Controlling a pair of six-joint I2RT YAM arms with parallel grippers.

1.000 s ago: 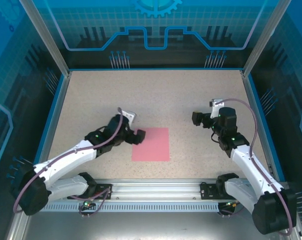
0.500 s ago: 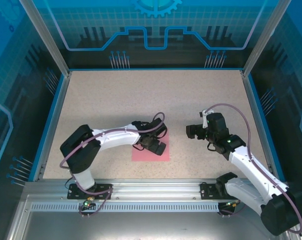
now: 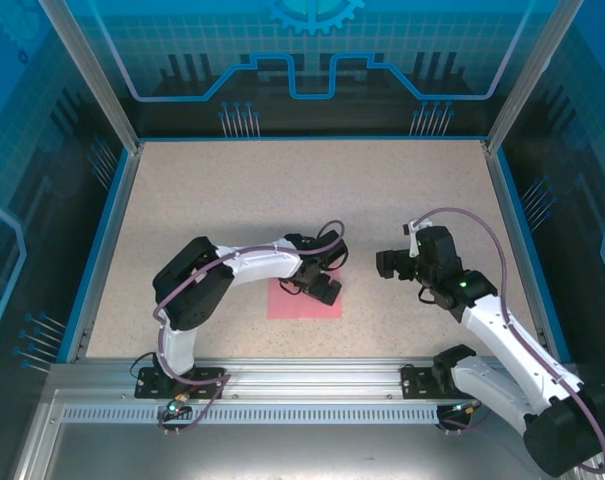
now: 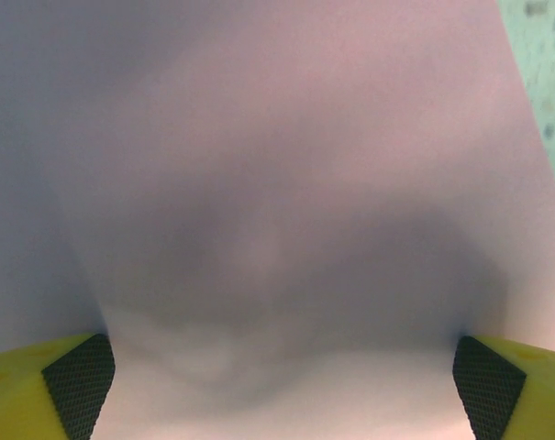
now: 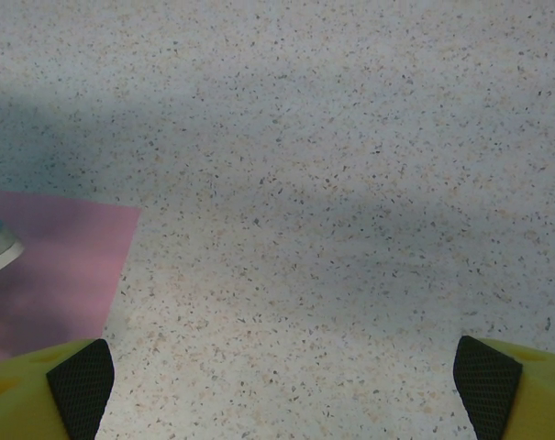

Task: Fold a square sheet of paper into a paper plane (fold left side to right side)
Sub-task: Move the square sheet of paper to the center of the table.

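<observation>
A robotics lab cell is indicated: a speckled worktop (image 3: pixel 282 190) is enclosed by aluminium frame posts (image 3: pixel 90 70) and blue panels (image 3: pixel 312 60) printed with circuit and gear graphics. A left arm (image 3: pixel 247 265) and right arm (image 3: pixel 492 320) are bolted to a metal rail (image 3: pixel 312 372).

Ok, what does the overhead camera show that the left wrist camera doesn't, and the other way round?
Overhead: the whole layout. The left gripper sits over the square sheet of paper, near its right edge, and the right gripper hangs to the right of the sheet, above bare table. Left wrist: a close, blurred look down at the pink paper between widely spread pads, with a sliver of speckled table at the upper right. Shared: the pink sheet and the left gripper above it.
</observation>
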